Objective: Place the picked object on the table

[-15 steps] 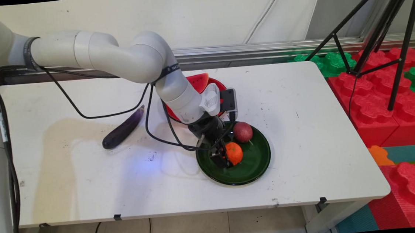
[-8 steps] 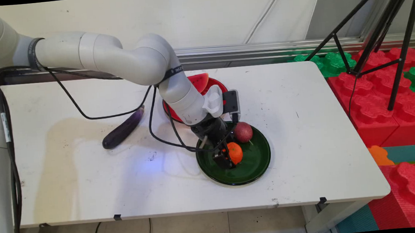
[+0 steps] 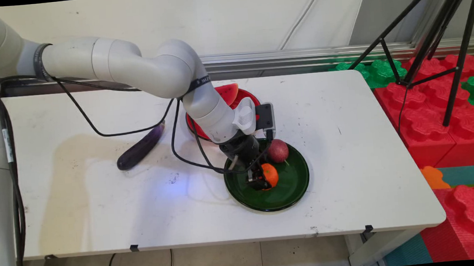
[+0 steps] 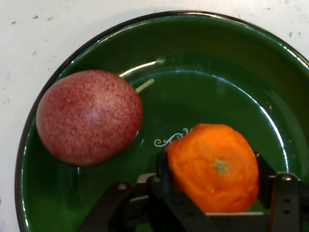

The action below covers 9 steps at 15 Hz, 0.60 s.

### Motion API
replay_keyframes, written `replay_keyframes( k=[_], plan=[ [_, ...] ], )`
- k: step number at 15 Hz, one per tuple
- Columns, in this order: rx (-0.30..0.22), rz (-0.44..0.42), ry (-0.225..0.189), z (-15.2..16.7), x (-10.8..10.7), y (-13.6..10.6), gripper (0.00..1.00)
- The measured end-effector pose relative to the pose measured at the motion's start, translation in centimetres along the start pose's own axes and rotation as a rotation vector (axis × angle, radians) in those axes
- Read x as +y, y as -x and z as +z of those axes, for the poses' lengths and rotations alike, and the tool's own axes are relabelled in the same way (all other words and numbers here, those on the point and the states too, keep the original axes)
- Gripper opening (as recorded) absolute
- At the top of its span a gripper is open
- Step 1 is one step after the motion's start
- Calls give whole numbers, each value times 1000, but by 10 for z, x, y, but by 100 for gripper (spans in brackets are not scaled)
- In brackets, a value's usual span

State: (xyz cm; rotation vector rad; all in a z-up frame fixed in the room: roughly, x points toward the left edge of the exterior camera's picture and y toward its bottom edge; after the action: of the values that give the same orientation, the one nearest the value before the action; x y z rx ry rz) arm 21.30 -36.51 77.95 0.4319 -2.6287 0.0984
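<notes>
Where the white table (image 3: pixel 348 149) carries it, we see a green plate (image 3: pixel 296 183), its near rim cut off in the hand view. On it, the gripper (image 3: pixel 262 181) clamps an orange (image 4: pixel 215 166), partly hidden; left lies a passion fruit (image 4: pixel 89 116).

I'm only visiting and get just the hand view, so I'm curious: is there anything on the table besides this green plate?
Observer: Yes. In the main view an eggplant lies on the table, left of the green plate with the orange.
Operator: Anything else?
Observer: A red plate with a watermelon slice sits behind it, partly hidden by the arm.
Operator: And past the table?
Observer: Red and green foam blocks and a black tripod stand to the right.
</notes>
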Motion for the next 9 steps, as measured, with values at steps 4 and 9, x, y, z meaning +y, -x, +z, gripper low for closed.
replay_keyframes(
  k=[4,9],
  plan=[
    [1,4,-4,-2,0,1,0],
    [15,4,-14,-16,3,1,0]
  ],
)
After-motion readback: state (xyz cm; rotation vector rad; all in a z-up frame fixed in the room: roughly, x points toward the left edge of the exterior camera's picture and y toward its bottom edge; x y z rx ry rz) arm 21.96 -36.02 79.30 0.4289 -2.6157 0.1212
